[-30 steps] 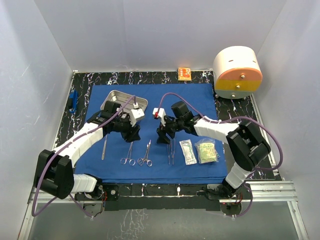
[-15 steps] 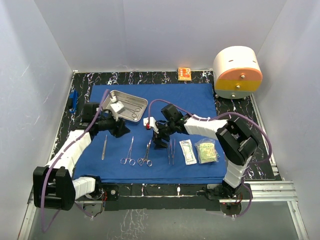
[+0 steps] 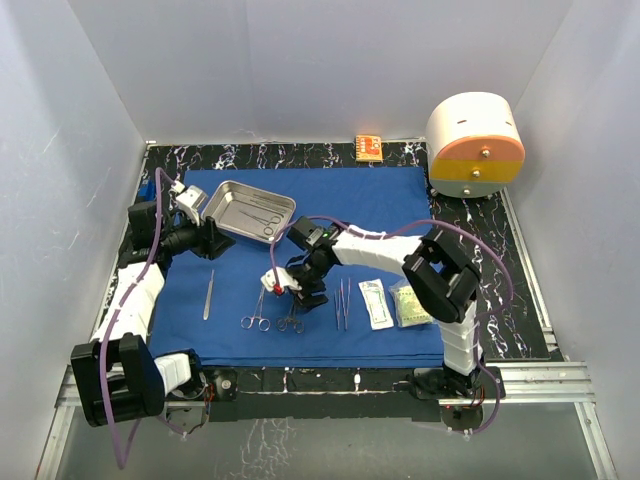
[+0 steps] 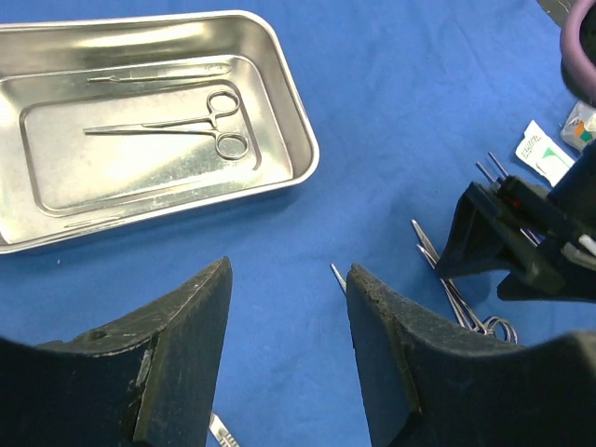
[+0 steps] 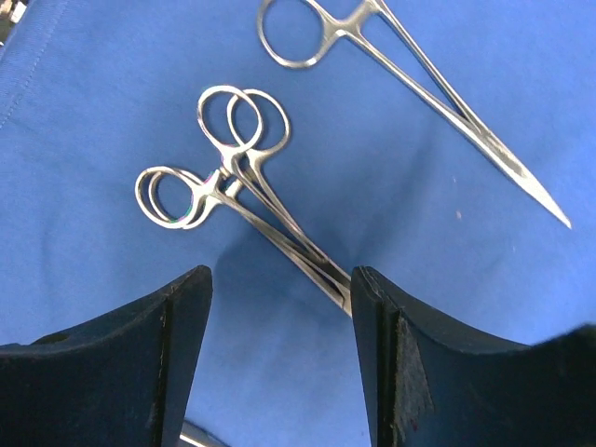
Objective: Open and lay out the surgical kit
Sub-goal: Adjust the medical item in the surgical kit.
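**Kit spread on the blue cloth, both claws open**

The blue cloth lies flat on the table. The steel tray sits at the cloth's far left, with slim forceps inside. The left claw hovers near the tray, fingers apart, holding nothing. The right claw is low over the cloth – its fingers spread either side of ring-handled forceps lying flat, not pinching them. A second forceps lies just beside. Tweezers and two sealed packets lie to the right.
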Available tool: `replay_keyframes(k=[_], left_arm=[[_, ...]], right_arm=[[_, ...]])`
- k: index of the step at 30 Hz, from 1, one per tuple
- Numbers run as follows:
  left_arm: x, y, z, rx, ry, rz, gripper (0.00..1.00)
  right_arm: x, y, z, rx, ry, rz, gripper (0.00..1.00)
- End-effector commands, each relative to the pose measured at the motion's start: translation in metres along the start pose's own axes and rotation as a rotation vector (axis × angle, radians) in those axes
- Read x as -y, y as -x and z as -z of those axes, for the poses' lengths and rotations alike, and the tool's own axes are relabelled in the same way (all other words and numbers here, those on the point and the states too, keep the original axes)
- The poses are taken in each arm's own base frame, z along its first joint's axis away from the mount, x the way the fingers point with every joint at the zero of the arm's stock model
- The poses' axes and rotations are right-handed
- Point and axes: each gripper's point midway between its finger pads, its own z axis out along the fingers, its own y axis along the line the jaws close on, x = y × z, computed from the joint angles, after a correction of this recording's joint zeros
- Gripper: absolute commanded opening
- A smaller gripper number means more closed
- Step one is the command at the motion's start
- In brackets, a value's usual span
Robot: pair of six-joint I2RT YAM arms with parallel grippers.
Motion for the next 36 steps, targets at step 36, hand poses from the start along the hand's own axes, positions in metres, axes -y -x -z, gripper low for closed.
replay_keyframes(k=[36], left_arm=[[-0.004,0.000,0.008,0.057,0.002,0.011,0.52]], right_arm=[[-0.008,0.017,-0.031,-0.059,0.134,0.154,0.34]])
